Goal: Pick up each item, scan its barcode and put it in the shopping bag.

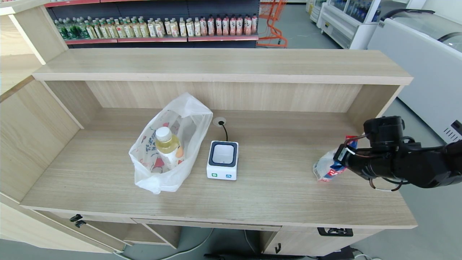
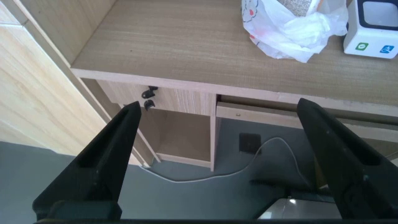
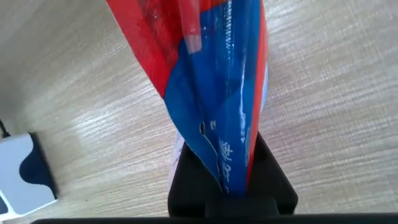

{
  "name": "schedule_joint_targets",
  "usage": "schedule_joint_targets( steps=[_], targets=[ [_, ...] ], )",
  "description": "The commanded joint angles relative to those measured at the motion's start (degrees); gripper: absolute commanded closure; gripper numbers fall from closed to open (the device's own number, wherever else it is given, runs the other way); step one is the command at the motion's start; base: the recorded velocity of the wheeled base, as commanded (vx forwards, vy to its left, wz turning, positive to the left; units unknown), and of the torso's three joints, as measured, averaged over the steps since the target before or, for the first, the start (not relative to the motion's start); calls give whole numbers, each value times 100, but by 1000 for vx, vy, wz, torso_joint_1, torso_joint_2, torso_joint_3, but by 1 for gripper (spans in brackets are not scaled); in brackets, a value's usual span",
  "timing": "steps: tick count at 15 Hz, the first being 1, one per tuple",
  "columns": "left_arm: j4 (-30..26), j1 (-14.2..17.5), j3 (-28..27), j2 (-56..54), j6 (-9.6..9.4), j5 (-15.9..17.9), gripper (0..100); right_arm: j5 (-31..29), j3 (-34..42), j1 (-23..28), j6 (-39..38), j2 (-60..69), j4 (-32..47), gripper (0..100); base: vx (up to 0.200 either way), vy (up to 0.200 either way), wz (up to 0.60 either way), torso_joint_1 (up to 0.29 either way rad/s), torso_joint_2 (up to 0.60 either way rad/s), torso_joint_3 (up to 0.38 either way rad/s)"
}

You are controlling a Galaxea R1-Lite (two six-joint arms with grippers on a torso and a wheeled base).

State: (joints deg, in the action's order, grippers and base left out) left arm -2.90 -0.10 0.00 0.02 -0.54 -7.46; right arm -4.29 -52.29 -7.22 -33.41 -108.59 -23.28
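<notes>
Right gripper (image 1: 341, 159) first: its black fingers (image 3: 273, 180) are clamped on one end of a crinkly red, blue and white plastic snack packet (image 1: 326, 169). The packet is by the right edge of the pale wood-grain worktop (image 1: 274, 187), about midway front to back. Whether its lower end touches the wood, I can't tell.

Left gripper (image 2: 219, 109): fingers spread wide, nothing between them, held higher than the worktop's front left corner.

Between packet and bag stands a white box scanner with a dark-framed window (image 1: 222, 160), with a black cable (image 1: 225, 131) running to a grommet near the back. Just beside it on the left is a thin white plastic shopping bag with red print (image 1: 144, 180), mouth open, with a white-capped bottle of yellowish drink (image 1: 168, 144) upright inside.

A raised wooden ledge (image 1: 216, 65) walls off the back edge. Beyond it are a shelf of bottled drinks (image 1: 155, 27), an orange basket trolley (image 1: 274, 21), and white chest freezers (image 1: 422, 47) to the right.
</notes>
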Motion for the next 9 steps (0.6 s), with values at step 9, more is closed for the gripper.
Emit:
schedule_joint_targets(
  steps=[9],
  targets=[
    [0, 10, 0, 6, 1, -1, 0, 6327, 342, 309, 1742, 2519, 96, 100, 0, 0, 0, 0, 0, 0]
  ],
)
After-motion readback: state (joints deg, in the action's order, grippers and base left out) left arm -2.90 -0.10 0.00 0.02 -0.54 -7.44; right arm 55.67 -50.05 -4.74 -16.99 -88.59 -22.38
